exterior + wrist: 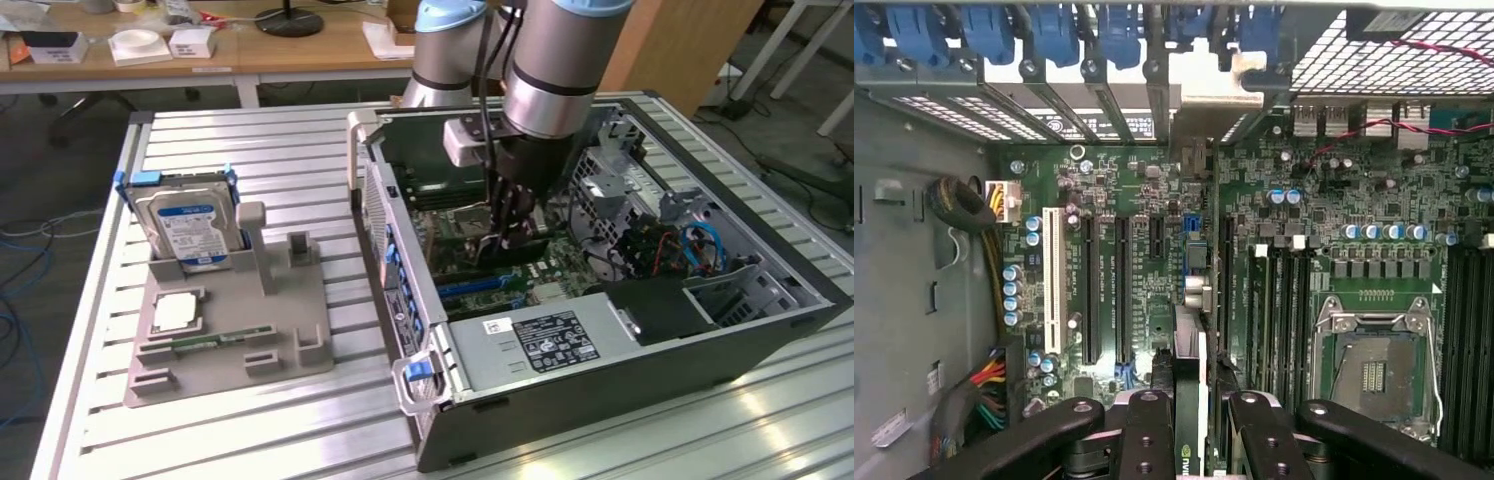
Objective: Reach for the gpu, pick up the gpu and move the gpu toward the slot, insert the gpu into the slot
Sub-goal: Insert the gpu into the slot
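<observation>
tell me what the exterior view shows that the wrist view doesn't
Exterior view adds: the hard drive upright in the grey fixture on the slatted table, the arm standing over the open computer case, and the labelled power supply.
Wrist view adds: the white expansion slot, the black slots beside it, and a coloured wire bundle.
Shared: the gripper shut on the gpu, held edge-on over the motherboard.

A ribbed aluminium bench [267,430] spans the lower exterior view, glinting with light at lower right. Along the upper left runs a wooden desk [307,50] with white boxes [140,45] and a black round stand base [290,20]. Grey floor [27,180] with loose cables [20,238] shows at the left edge.
</observation>
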Robot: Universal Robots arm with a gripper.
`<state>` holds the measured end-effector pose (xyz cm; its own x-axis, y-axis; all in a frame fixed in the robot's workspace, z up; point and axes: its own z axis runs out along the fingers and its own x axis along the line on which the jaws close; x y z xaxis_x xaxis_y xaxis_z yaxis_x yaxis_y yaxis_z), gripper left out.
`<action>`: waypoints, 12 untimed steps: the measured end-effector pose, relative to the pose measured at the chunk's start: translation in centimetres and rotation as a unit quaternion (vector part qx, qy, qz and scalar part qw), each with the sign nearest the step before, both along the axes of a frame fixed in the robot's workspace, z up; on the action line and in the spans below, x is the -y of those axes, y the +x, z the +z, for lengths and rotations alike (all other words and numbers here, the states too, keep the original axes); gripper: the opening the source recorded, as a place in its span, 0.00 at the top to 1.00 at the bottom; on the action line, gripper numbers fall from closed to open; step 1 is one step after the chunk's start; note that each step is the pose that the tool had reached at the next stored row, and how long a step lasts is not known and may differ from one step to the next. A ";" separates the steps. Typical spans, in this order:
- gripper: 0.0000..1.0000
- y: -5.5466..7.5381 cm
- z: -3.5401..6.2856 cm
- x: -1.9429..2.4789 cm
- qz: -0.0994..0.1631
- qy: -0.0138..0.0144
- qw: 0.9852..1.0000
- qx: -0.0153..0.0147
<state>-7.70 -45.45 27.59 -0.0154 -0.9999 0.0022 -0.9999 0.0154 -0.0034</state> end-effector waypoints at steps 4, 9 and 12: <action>0.74 0.0 -0.24 0.21 0.000 0.000 1.000 0.000; 0.74 -0.1 -0.47 0.36 0.000 0.000 1.000 0.000; 0.74 -0.4 -0.54 0.35 0.000 0.000 1.000 0.000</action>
